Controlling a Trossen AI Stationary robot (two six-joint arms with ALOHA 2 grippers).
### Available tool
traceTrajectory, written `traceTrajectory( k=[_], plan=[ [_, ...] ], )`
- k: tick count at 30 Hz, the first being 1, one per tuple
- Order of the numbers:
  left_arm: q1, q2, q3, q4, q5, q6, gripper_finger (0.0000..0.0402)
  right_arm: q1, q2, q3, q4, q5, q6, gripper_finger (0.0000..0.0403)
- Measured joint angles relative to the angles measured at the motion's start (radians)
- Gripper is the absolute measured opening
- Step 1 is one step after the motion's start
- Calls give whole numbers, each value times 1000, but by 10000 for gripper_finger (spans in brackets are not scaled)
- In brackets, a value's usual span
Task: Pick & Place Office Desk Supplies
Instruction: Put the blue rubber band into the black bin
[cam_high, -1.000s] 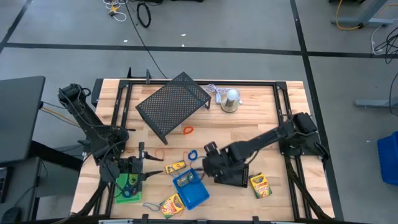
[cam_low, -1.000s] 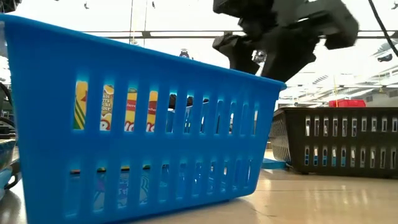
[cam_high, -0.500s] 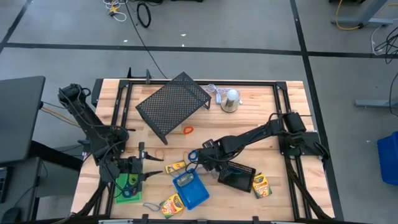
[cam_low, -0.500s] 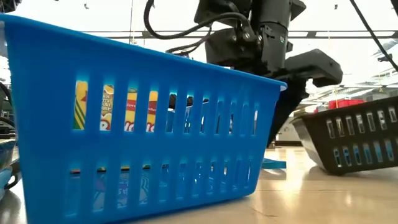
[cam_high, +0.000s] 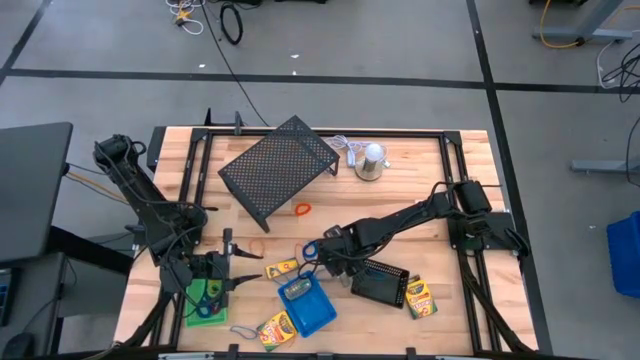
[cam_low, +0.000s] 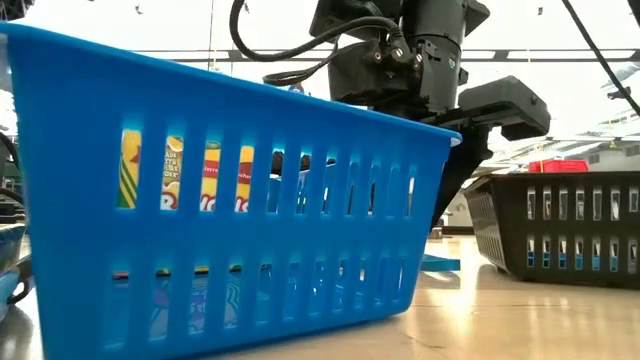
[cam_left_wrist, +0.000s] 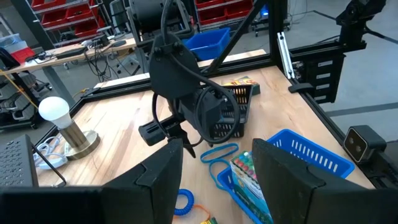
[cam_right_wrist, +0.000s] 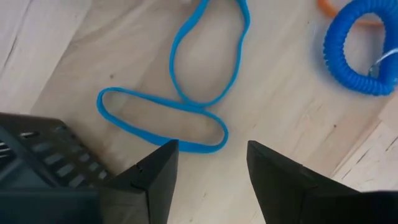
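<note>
Inventory, taken with the blue tray as landmark; I log only what I can make out.

Writing: none legible to me. The crayon boxes carry yellow-green packaging with printed crayon art, but the lettering is too small to read; through the blue tray's slots in the low view I see fragments of red-and-white lettering I cannot decipher.

Blue tray: slotted plastic, holding one clear pack of small greenish items.
Black mesh tray: just right of the blue tray; contents I cannot tell.
Green tray: well left of the blue tray, under the left gripper; something dark lies in it, possibly a loop.

Loose crayon boxes: one just above-left of the blue tray, one at its lower left, one beyond the black mesh tray.

Loops: a thin blue elastic loop lies flat on the wood just above the blue tray, folded into a figure-eight; a blue coiled ring sits near it; an orange loop lies farther up.

Right gripper: above the blue tray, over the blue elastic loop, fingers apart, nothing between them.
Left gripper: left of the blue tray, fingers parted, empty.
</note>
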Motion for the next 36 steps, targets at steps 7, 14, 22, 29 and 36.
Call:
traceTrajectory(
  k=[7,14,22,29,36],
  plan=[
    [0,0,0,0,0,-4,201,-11,43,81,-8,-19,-27,199],
    [0,0,2,-1,3,-11,201,-7,133,158,-162,5,-46,199],
    [0,0,2,-2,7,-6,201,-10,141,164,-157,4,-52,188],
    [0,0,2,-2,7,-3,201,-9,142,163,-128,3,-66,78],
    [0,0,2,-2,7,-3,201,7,142,163,-117,34,-78,7]
  ],
)
